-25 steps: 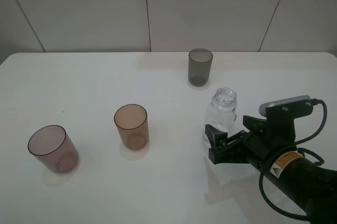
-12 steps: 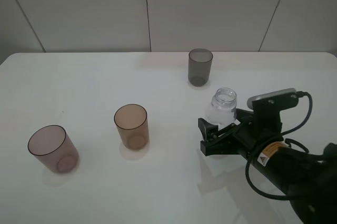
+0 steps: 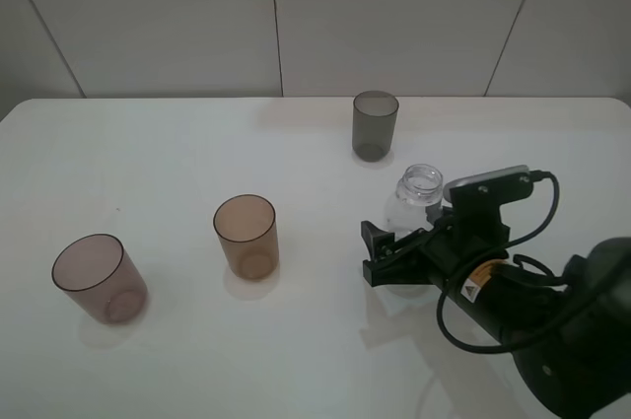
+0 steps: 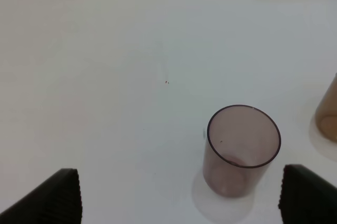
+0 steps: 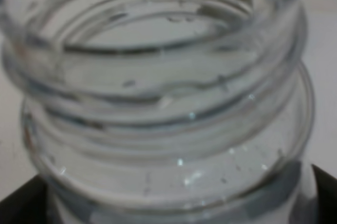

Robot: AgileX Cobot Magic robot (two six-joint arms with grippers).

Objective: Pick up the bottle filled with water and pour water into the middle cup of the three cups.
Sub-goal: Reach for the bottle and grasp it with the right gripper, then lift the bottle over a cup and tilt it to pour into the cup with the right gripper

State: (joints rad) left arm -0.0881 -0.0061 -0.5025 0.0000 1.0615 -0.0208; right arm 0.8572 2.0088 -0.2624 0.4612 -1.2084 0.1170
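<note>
Exterior high view: the white table (image 3: 148, 143) takes up most of the picture, with a pale tiled wall (image 3: 394, 15) behind it. My right arm (image 3: 552, 330) is the biggest thing over the table (black and bulky, with a cable looped over its top). It reaches in from the near right corner toward the middle.

The bottle (image 3: 419, 187) stands upright on the table, right of centre, with its cap off and its wide threaded neck above my wrist. It is in front of the dark-grey cup (image 3: 375, 125) and apart from it.

The three cups stand upright in a slanting line. The dark-grey cup is far back, the middle cup (image 3: 246, 235), amber-brown, is well to the bottle's left, and the pinkish-mauve cup (image 3: 99, 278) is nearest the left edge.

My right gripper (image 3: 375, 253) is low at the bottle's base, one finger on either side of it. In the right wrist view the bottle's neck fills the frame, tiny droplets sit inside it, and a dark finger (image 5: 21, 205) shows at each flank. The jaws stand wide around the clear body, but I cannot tell whether they press on it.

My left gripper (image 4: 181, 197) hangs over the table with its jaws wide apart and nothing between them. Both of its ribbed pads (image 4: 63, 195) are visible in the left wrist view, the pinkish-mauve cup stands just beyond the fingertips, and a sliver of the middle cup shows past it.
</note>
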